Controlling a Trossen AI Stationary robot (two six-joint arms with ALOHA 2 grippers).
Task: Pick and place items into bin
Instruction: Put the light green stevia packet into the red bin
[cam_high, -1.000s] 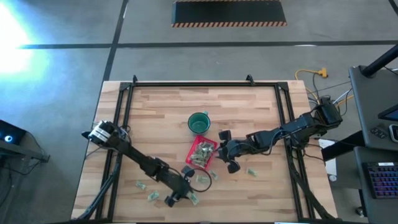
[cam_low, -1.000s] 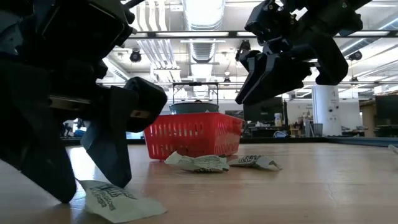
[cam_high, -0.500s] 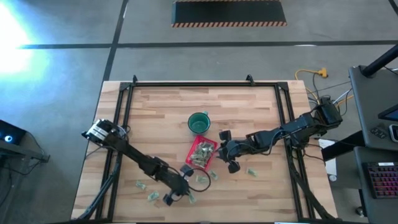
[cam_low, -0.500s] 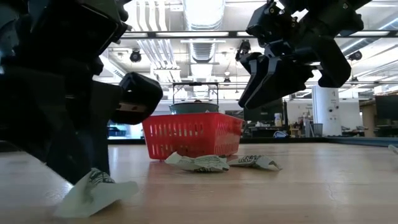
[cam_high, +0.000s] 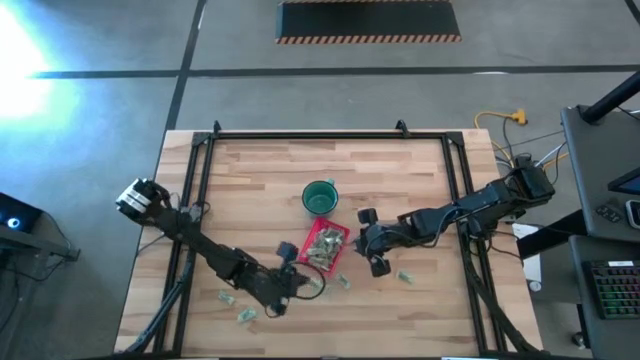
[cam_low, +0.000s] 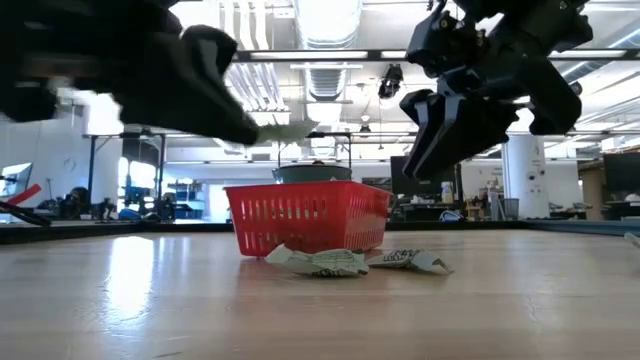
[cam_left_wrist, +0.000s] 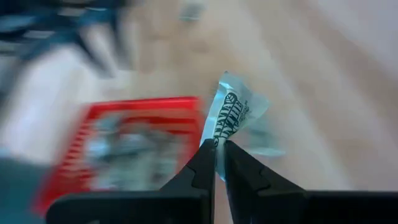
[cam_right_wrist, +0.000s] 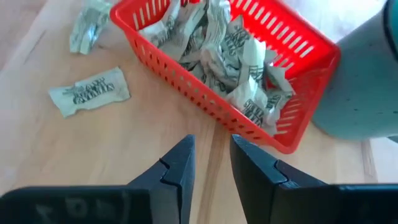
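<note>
High view: my left gripper (cam_high: 287, 272) sits just beside the near-left corner of the bin (cam_high: 326, 245), the small red container near the middle of the wooden table (cam_high: 260, 180); my right gripper (cam_high: 367, 238) hangs just beside the bin's right side, and the dark-green cup (cam_high: 319, 196) stands just behind the bin. Several wrapped items (cam_high: 324, 247) fill the bin, while loose pieces lie on the table: two near its front-left edge (cam_high: 227, 297), two just in front of the bin (cam_high: 341, 282), and one to the right (cam_high: 404, 276). Low view: the bin (cam_low: 310, 217) rests on the table (cam_low: 320, 300) with two loose items (cam_low: 318, 261) touching the board at its foot; my left gripper (cam_low: 265, 132) is raised above table level to the left of the bin, a pale wrapper at its tip, and my right gripper (cam_low: 440, 135) hangs above and to the right of it. Left wrist view: my fingers (cam_left_wrist: 202, 165) are clamped on one green-and-white wrapped item (cam_left_wrist: 231, 117), held clear of the table beside the bin (cam_left_wrist: 134, 146). Right wrist view: my fingers (cam_right_wrist: 180, 163) stand slightly parted and grip nothing, poised over bare wood just in front of the bin (cam_right_wrist: 286, 40), which is piled with items (cam_right_wrist: 233, 56); two loose items lie beside it (cam_right_wrist: 90, 93), and the cup (cam_right_wrist: 367, 81) stands against its far corner.
</note>
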